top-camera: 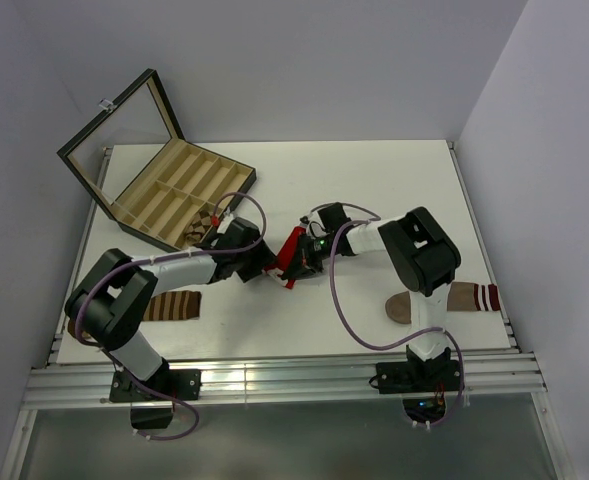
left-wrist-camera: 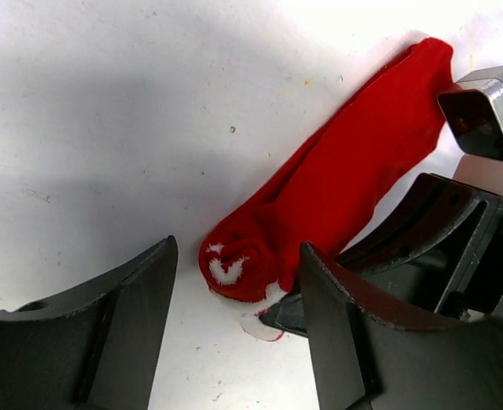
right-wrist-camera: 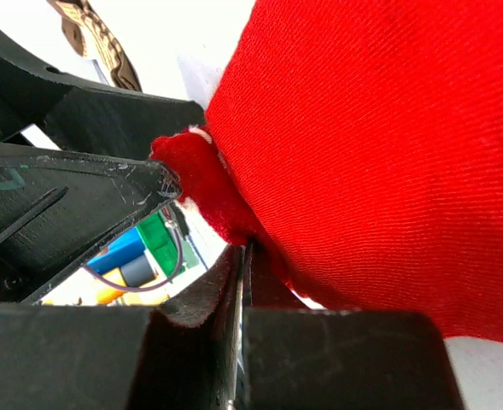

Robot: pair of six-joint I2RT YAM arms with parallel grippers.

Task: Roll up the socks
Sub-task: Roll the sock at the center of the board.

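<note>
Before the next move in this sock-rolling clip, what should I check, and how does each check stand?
1. Right pincer shut on an edge of the red sock: ok.
2. Left pincer open, one finger on either side of the rolled end: ok.
3. Roll started, with the white cuff coiled inside: ok.
4. Unrolled length lies straight on the table: ok.
5. Roll tight enough to hold: cannot tell.
6. Argyle sock in the box, rolled or not: cannot tell.
</note>
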